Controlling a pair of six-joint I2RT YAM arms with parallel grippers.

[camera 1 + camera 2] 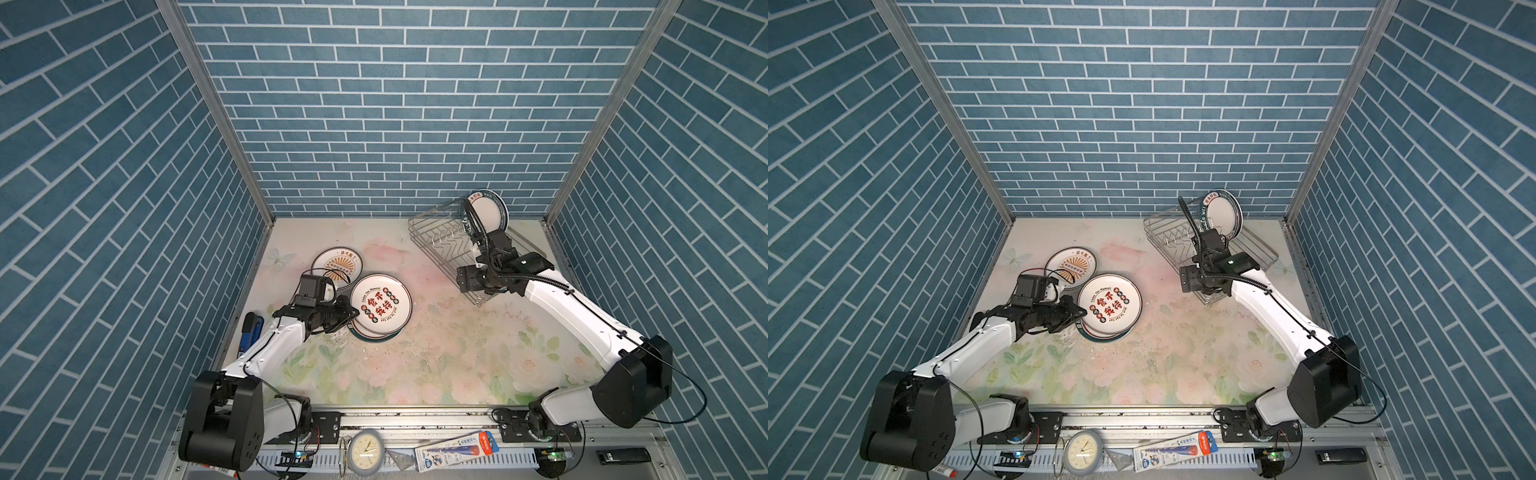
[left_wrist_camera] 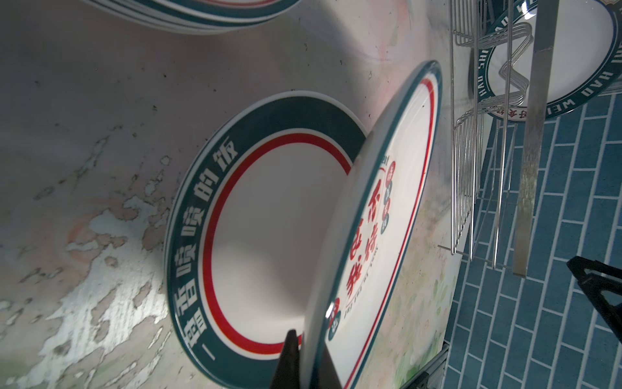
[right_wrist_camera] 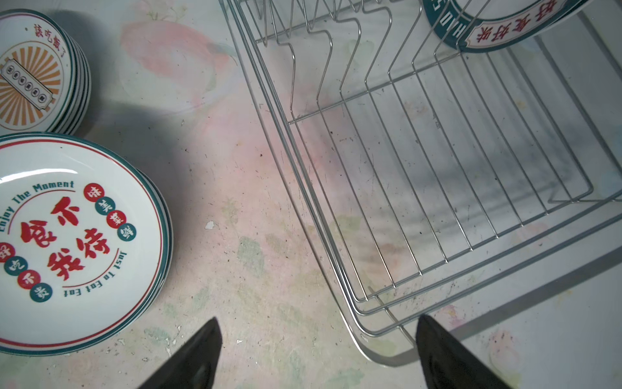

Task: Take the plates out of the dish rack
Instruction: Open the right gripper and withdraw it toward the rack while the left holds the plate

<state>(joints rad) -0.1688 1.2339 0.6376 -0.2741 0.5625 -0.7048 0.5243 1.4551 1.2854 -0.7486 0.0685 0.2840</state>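
Left gripper [image 1: 352, 316] clamped on the rim of the red-character plate [image 1: 380, 304]. Plate is tilted over the green-rimmed stack [image 1: 374, 336] a little left of the tabletop's middle. Right gripper [image 3: 318, 338] jaws wide, nothing between them, above the near corner of the dish rack [image 1: 432, 232]. Sunburst plate stack [image 1: 334, 262] just behind the left gripper. Dish rack sits at the far right corner; one green-rimmed plate [image 1: 488, 211] stands upright at its far end.

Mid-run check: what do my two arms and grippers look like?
The left arm and right arm have white links, black joint housings and thin black cables. The left gripper and right gripper have black pointed fingers. A black ribbed hose runs from the right wrist.
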